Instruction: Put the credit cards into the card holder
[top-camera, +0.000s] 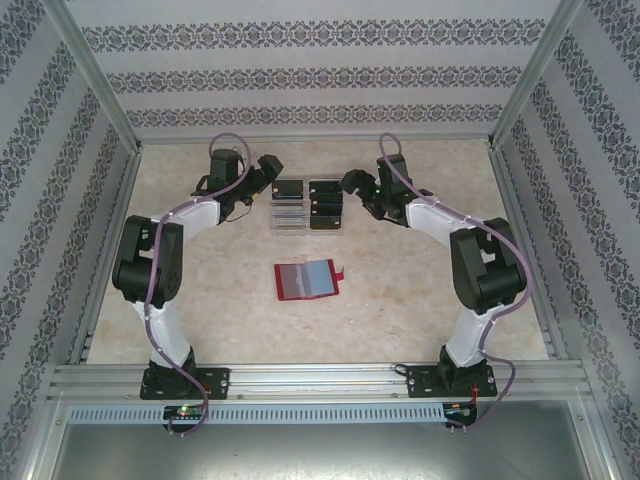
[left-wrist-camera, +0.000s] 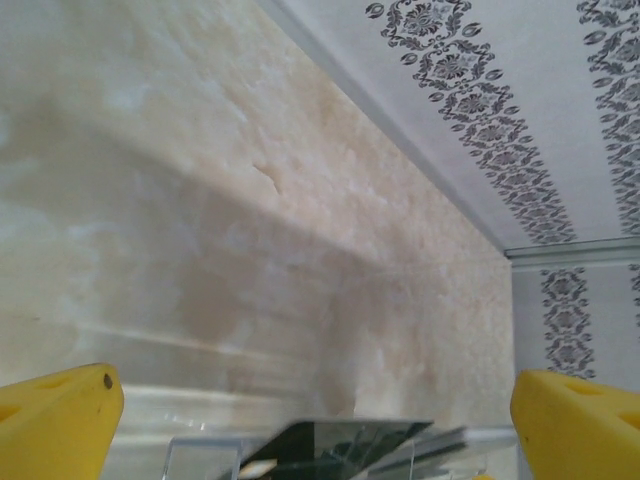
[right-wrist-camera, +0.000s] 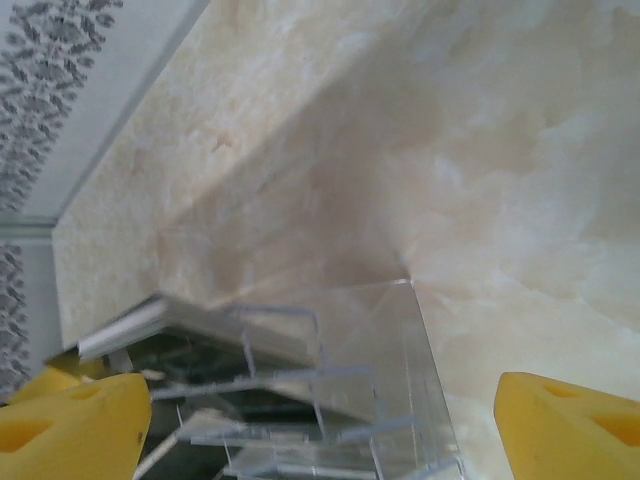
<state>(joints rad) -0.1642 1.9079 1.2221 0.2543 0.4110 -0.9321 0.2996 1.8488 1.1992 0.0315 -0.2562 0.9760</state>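
Top view: the clear rack (top-camera: 307, 205) is our reference. The credit cards (top-camera: 325, 205) sit in its slots, black faces up. None is in the card holder (top-camera: 307, 280) yet. The card holder lies open and flat on the near side of the rack, well apart from it, greyish pockets up and snap tab on the right. We judge it's laid out that way so a card can slide straight into a pocket. The left gripper (top-camera: 268, 172) is at the rack's far-left corner and the right gripper (top-camera: 350, 183) is just beside the rack's right edge. Both point in at the rack, so we read this as the approach to a pick, with the task barely started.

Left wrist: the left gripper (left-wrist-camera: 320, 430) has its jaws spread wide, with nothing held. Its yellow fingers (left-wrist-camera: 55, 420) are out at the frame's sides. One of the credit cards (left-wrist-camera: 340, 440) sits in the rack (left-wrist-camera: 195, 450) below the gap, untouched. Bare table (left-wrist-camera: 200, 200) lies beyond the rack.

Right wrist: the right gripper (right-wrist-camera: 320, 430) is also wide open and empty. The fingers (right-wrist-camera: 575, 425) are well apart, with the rack (right-wrist-camera: 400, 340) ahead of the gap. The credit cards (right-wrist-camera: 190, 352) lean in the rack's left-hand slots. We think that tilt leaves an edge to pinch. We can't tell which card either arm is aiming for.

Risk, our call: the cards are thin and the clear dividers are close. The fingers could snag the rack instead of a card.
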